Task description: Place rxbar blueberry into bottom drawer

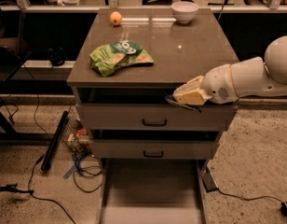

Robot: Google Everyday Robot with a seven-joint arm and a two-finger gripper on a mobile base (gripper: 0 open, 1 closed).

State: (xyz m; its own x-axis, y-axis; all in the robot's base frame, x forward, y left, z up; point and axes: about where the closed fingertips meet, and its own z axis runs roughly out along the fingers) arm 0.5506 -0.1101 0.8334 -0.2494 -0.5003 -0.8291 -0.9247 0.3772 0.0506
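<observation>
Camera view, the only one. Gripper [179, 98] hangs off the front right edge of the cabinet top [194, 55], level with the gap above the top drawer [154, 117], its cream jaws pressed together on the rxbar blueberry [183, 105]. Bar shows only as a thin dark sliver sticking out below and left of the jaws, tilted slightly, clear of the cabinet top. Judged handling: light, flat, a firm slab inside a slick foil wrapper, not fragile. A pinch across the flat faces near mid-length should hold it, but a grip at one end could let it pivot or slide. How much of the wrapper sits between the jaws cannot be told. Bottom drawer [150, 192] is pulled out, directly below and somewhat left of the gripper, floor bare and pale. In between: the fronts of the top drawer and middle drawer [153, 149], both closed, with black handles. The arm has to stay out in front of these on any descent. On the cabinet top, well apart from the gripper: green snack bag [121, 56] at left, orange fruit [116, 18] and white bowl [184, 11] at the back. Floor left of the cabinet: cables [83, 167] and a black pole [54, 141], none over the drawer.
</observation>
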